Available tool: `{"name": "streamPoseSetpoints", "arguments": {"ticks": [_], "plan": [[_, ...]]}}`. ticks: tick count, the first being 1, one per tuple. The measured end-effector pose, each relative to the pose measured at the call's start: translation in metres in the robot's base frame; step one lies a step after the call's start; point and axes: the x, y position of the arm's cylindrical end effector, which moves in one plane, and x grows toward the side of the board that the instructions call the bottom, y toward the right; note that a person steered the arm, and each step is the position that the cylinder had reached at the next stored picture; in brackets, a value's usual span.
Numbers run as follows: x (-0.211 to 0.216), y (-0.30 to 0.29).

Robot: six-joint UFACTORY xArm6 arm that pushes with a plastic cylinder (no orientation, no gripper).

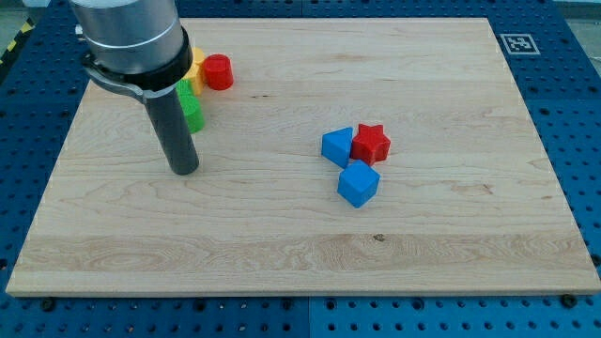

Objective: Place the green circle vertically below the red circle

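The red circle block point(218, 72) sits near the view's top left on the wooden board. A green block point(191, 105) lies just below and left of it, partly hidden behind the rod, so I cannot make out its shape. A yellow block point(195, 65) touches the red circle's left side, mostly hidden by the arm. My tip point(183, 170) rests on the board below the green block, a short way under it.
Near the middle stand a red star point(371, 143), a blue triangle-like block point(337, 146) touching its left side, and a blue block point(358, 183) just below them. The board's edge point(300, 297) runs along the view's bottom.
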Motion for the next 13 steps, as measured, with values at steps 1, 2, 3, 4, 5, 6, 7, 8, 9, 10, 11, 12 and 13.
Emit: {"name": "streamPoseSetpoints", "arguments": {"ticks": [1, 2, 3, 4, 5, 6, 7, 8, 9, 10, 11, 12, 13], "plan": [[0.000, -0.002], [0.000, -0.007], [-0.002, -0.008], [-0.008, -0.010], [-0.008, -0.010], [-0.019, -0.023], [-0.053, -0.019], [-0.055, -0.019], [-0.055, -0.012], [-0.066, -0.001], [-0.068, 0.005], [-0.073, 0.005], [-0.052, 0.005]]}}
